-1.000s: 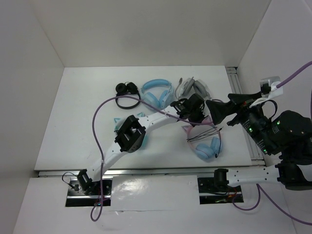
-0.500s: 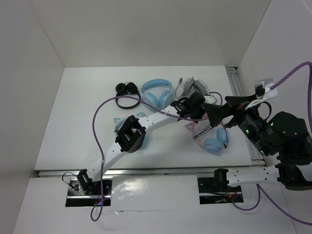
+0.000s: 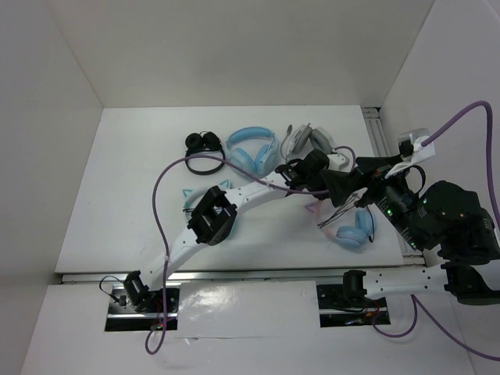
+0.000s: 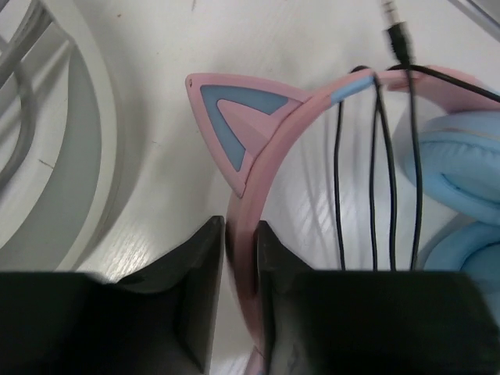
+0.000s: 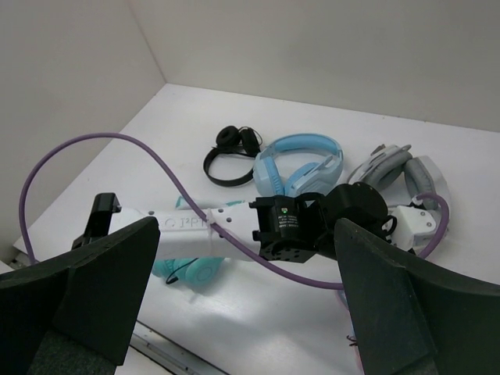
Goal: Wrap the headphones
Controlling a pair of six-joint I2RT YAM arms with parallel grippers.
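Looking at the left wrist view, the left pincer point(image 4: 241, 226) stands narrow around the pink headband of the headphones point(image 4: 250, 117), just below the cat ear, and both fingers seem to touch the band. The headphones lie at the right side of the desk point(image 3: 125, 195), with the blue ear cups toward the right arm. The right pincer point(image 5: 246, 226) is wide and holds nothing; it hangs just beside the left wrist and above the headphones.

I think the main risk is the thin black cable point(image 4: 375, 172). Several strands run from the band down toward the ear cup, and they look loose, not tight. The plug point(image 4: 394, 35) is free at the end, in the air past the band. If the band is tilted or let go too early, the strands can slide off and the wrapping becomes undone.

A second risk is the grip itself. The band is thin, smooth and curved, so it can turn or slip between the fingers when the other arm pulls the cable.

The two arms are also very close together. The wide right pincer may catch a strand, or knock the left wrist. The grey headphones point(image 3: 308, 141) lie near and may be pushed.
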